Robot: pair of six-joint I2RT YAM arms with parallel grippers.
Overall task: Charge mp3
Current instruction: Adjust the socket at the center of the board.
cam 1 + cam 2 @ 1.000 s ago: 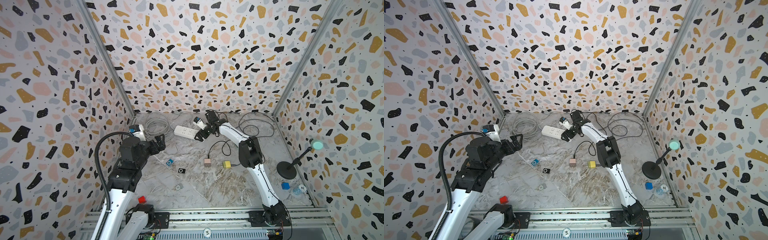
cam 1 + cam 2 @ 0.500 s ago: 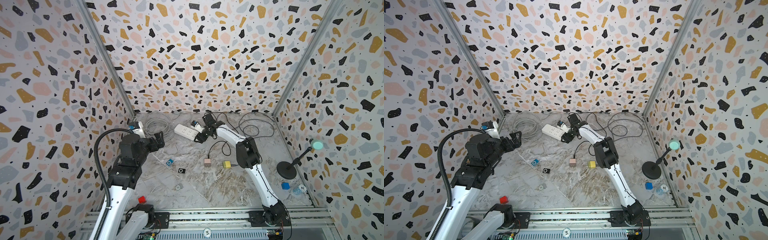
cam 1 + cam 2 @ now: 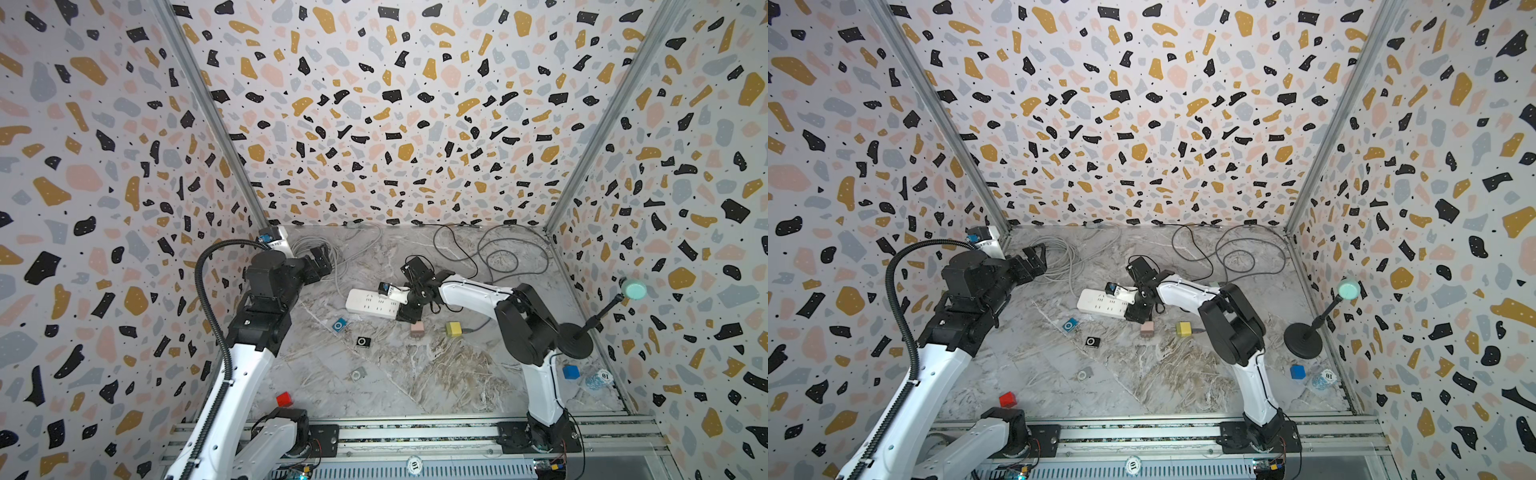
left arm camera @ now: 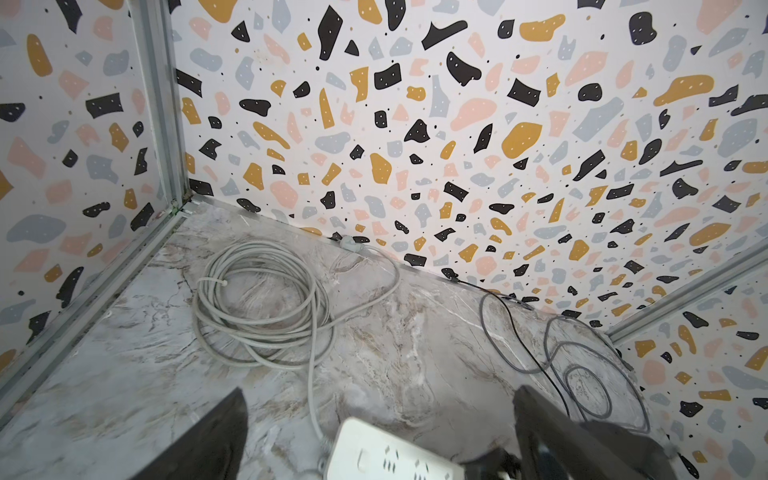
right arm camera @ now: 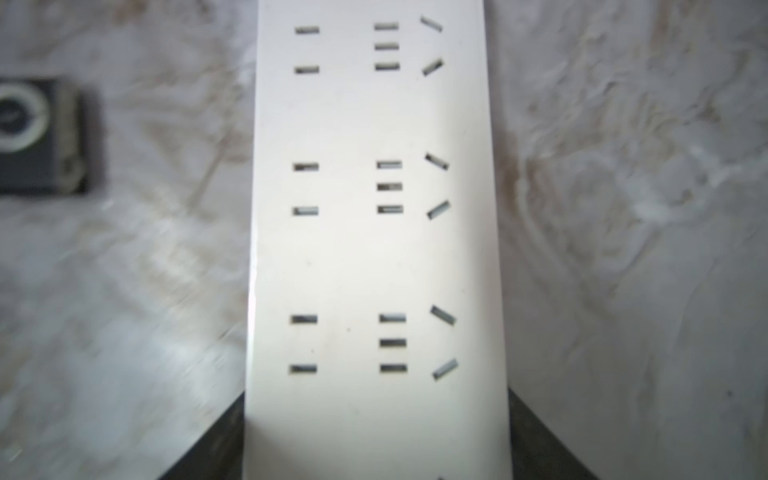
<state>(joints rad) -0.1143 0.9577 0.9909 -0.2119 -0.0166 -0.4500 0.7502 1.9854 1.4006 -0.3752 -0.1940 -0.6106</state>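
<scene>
Power strip (image 3: 368,305): dragged from the far part of the surface (image 3: 436,374) toward the near side; it now lies just beyond the blue mp3 player (image 3: 340,325) and the pink charger cube (image 3: 417,329).
Right end effector (image 3: 403,307): its jaws have drawn in from wide apart onto the strip's right end, and it has pulled back nearward with the strip.
Left end effector (image 3: 322,259): shifted farther away, up to the coiled grey cable (image 3: 1063,257).

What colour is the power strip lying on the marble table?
White, with dark socket slots; the power strip shows best in the right wrist view.
</scene>
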